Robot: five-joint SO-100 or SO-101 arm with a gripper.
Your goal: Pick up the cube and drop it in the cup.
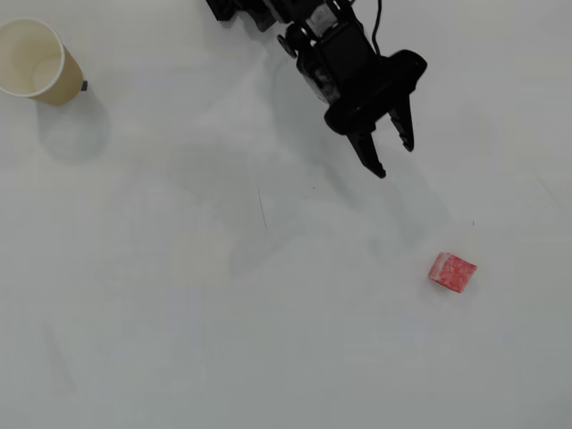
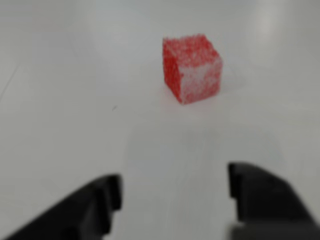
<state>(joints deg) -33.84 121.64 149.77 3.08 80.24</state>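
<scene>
The small red cube (image 1: 452, 272) with whitish speckles lies on the white table at the lower right of the overhead view. My black gripper (image 1: 395, 159) hangs above and to the left of it, open, with nothing between its fingers. In the wrist view the cube (image 2: 192, 67) sits ahead of the gripper (image 2: 174, 187), slightly right of centre, with the two dark fingertips well apart at the bottom edge. The tan paper cup (image 1: 36, 61) stands upright at the far upper left, its white inside empty.
The white table (image 1: 223, 313) stretches bare between cube and cup. The black arm (image 1: 295, 18) enters from the top edge. A small dark object (image 1: 84, 86) sits beside the cup's base.
</scene>
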